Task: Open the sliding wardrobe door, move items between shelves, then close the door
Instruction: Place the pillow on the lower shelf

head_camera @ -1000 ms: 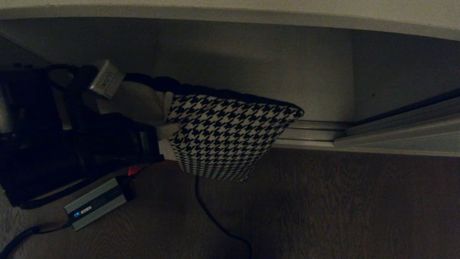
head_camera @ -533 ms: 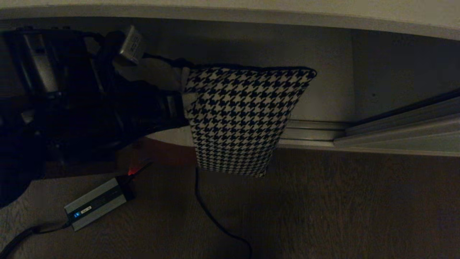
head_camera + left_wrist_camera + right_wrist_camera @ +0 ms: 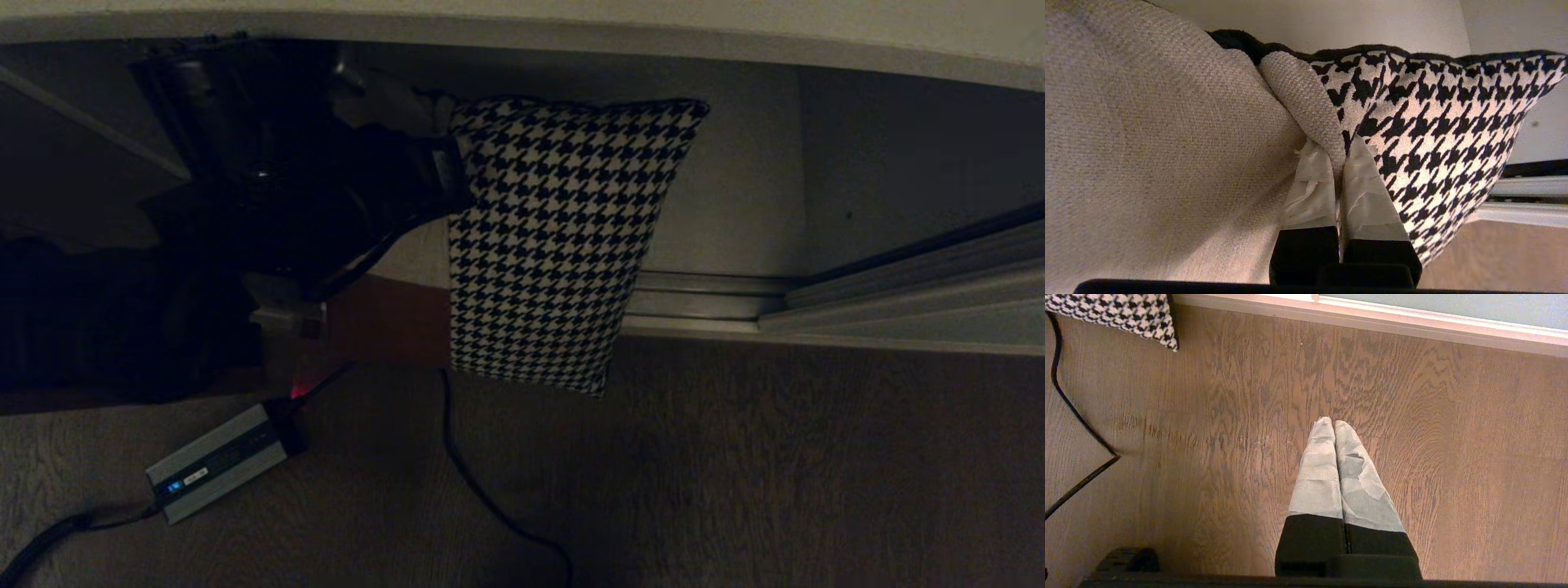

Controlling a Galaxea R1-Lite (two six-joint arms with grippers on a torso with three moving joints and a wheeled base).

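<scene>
Houndstooth cushion [image 3: 563, 237] hanging off the floor [image 3: 775, 474], cream strip pinched in left tool [image 3: 1340, 163], right tool [image 3: 1334, 426] closed empty above floor, power brick [image 3: 216, 461] nearby.

No text, label, brand or number can be read anywhere; the power brick's [image 3: 219, 462] small label is illegible.

The left arm [image 3: 269, 204] reaches from nine o'clock toward the upper middle of the head view, its left gripper [image 3: 1340, 163] pinched tight on cloth. The right gripper [image 3: 1334, 426] hangs parked, taped fingers [image 3: 1318, 473] pressed together, pointing down.
</scene>
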